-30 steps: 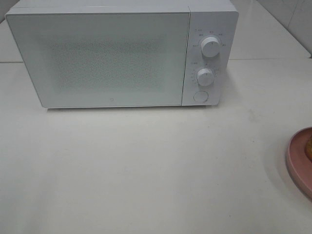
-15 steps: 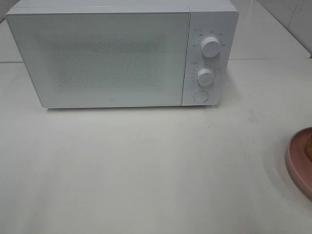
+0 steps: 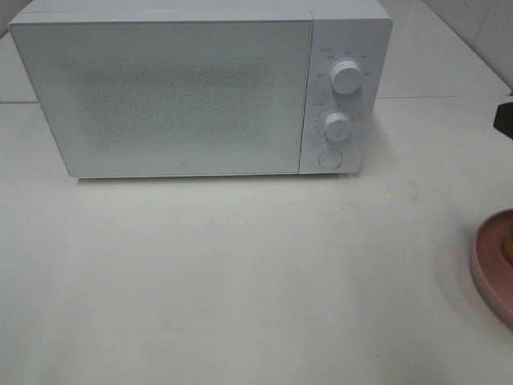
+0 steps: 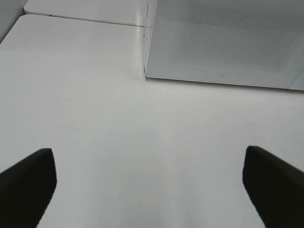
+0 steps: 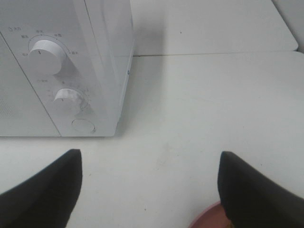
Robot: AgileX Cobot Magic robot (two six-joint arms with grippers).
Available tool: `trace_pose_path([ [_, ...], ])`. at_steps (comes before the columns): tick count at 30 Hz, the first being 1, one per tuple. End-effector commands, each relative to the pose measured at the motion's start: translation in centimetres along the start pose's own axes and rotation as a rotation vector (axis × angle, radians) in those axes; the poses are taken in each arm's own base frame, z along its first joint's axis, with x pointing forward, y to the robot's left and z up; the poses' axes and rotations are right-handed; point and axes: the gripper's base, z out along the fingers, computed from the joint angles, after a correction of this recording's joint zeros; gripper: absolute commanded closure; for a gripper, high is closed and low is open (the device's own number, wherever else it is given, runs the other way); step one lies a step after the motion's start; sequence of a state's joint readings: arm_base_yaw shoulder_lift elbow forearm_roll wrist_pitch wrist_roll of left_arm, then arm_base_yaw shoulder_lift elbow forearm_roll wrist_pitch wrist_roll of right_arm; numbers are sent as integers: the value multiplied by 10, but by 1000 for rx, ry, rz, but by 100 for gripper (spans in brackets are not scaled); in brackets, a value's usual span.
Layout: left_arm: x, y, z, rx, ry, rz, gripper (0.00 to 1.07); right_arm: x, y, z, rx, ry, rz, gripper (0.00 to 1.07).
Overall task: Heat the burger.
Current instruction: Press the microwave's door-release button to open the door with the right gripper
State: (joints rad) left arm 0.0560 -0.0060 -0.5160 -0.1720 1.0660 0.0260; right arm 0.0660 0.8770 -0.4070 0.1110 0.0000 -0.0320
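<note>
The burger (image 3: pixel 509 247) shows only as a golden-brown sliver at the right edge of the exterior view, on a round pink plate (image 3: pixel 486 269). The white microwave (image 3: pixel 200 88) stands at the back with its door shut. My right gripper (image 5: pixel 149 156) is open off to the right of the microwave's knobs, with the pink plate's rim (image 5: pixel 209 219) just below it. A dark part of the right arm (image 3: pixel 506 118) pokes in at the right edge. My left gripper (image 4: pixel 148 151) is open wide above the table, facing the microwave door (image 4: pixel 228 42). Neither holds anything.
The microwave has two round knobs (image 3: pixel 345 77) (image 3: pixel 337 126) and a round button (image 3: pixel 329 158) on its right panel. White tabletop (image 3: pixel 240 273) stretches in front of it. A table seam (image 5: pixel 213 53) runs behind the microwave.
A dark part of the right arm has come into view at the right edge of the exterior view. Microwave and plate have not moved.
</note>
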Motion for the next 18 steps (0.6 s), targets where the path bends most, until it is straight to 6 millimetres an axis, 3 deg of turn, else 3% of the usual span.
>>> trace_pose_path([
  [1, 1, -1, -2, 7, -20, 3, 7, 4, -4, 9, 25, -139, -46, 32],
  [11, 1, -1, -2, 7, -20, 3, 7, 21, -10, 29, 71, -298, -54, 32],
  [18, 1, -1, -2, 7, -20, 3, 7, 28, -10, 45, 79, -274, -40, 32],
])
